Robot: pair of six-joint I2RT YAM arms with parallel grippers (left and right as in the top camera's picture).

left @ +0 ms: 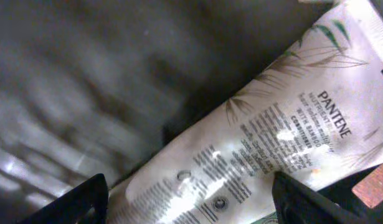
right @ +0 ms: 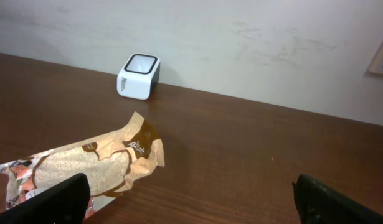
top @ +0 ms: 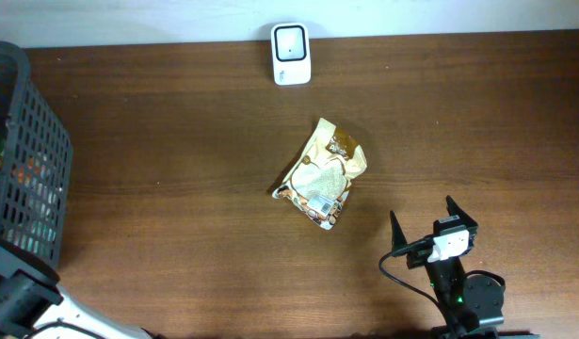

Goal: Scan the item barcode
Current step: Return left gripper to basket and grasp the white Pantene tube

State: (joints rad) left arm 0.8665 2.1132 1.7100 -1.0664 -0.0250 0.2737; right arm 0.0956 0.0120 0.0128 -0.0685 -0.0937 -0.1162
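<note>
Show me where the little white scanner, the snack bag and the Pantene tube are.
Barcode scanner [top: 291, 54]: overhead view, middle of its face.
Snack bag [top: 321, 174]: overhead view, middle of the pack.
Pantene tube [left: 266, 149]: left wrist view, printed middle section.

One bag of snacks [top: 322, 174], one white scanner [top: 291, 54] and one dark mesh basket [top: 30, 160] share one wooden surface [top: 176, 235]. Inside the basket, one white tube [left: 272, 143] shows plainly, along with the corner of one reddish-brown thing [left: 373, 186]; whatever else is in there is too hidden to count. Two arms appear overhead, the right arm [top: 468, 297] and the left arm [top: 21, 297], and one black cable [top: 402, 278] loops beside the right one. Each wrist view shows two fingers, so two left fingers [left: 73, 202] and two right fingers [right: 340, 202], four in all
</note>
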